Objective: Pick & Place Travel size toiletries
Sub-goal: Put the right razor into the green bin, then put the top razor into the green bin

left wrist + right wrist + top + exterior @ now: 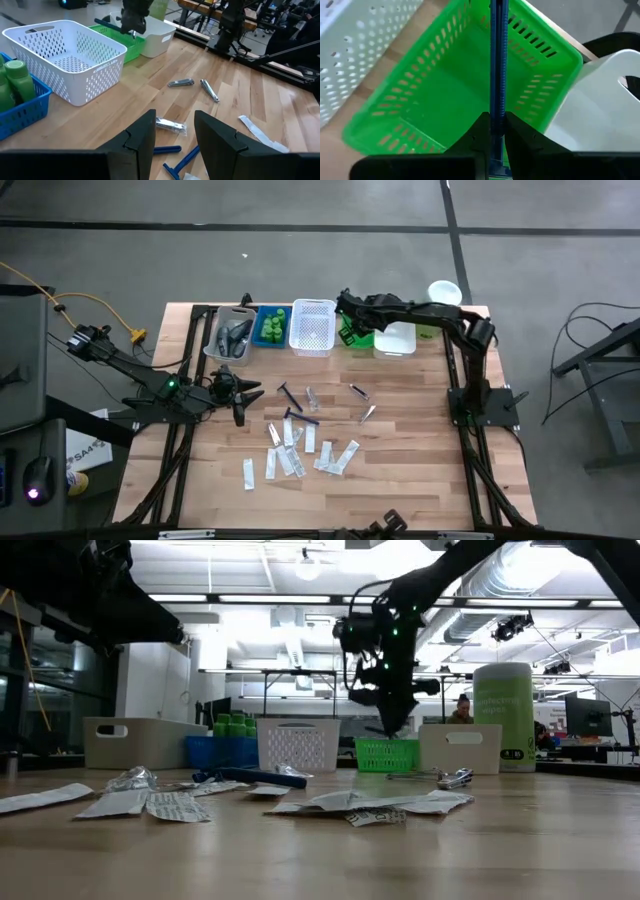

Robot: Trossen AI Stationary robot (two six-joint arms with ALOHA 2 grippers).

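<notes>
High view: right gripper (352, 320) sits over the green basket (358, 337) at the far row. Left gripper (243, 395) is raised over the table, the blue razors (290, 393) just ahead of its fingertips, the white sachets (290, 458) farther out to one side.

Low view: right gripper (385, 710) hangs above the green basket (387, 754), a thin piece pointing down from its tips toward the basket.

Left wrist view: left gripper (175, 132) has its jaws parted with nothing between them. A silvery tube (170, 125) lies on the wood in line with the gap, just past the tips; blue razors (176, 161) lie below the gap.

Right wrist view: right gripper (494, 131) has its jaws pinched tight on a blue razor handle (498, 65), which runs straight out from the tips over the inside of the green basket (420, 107).
</notes>
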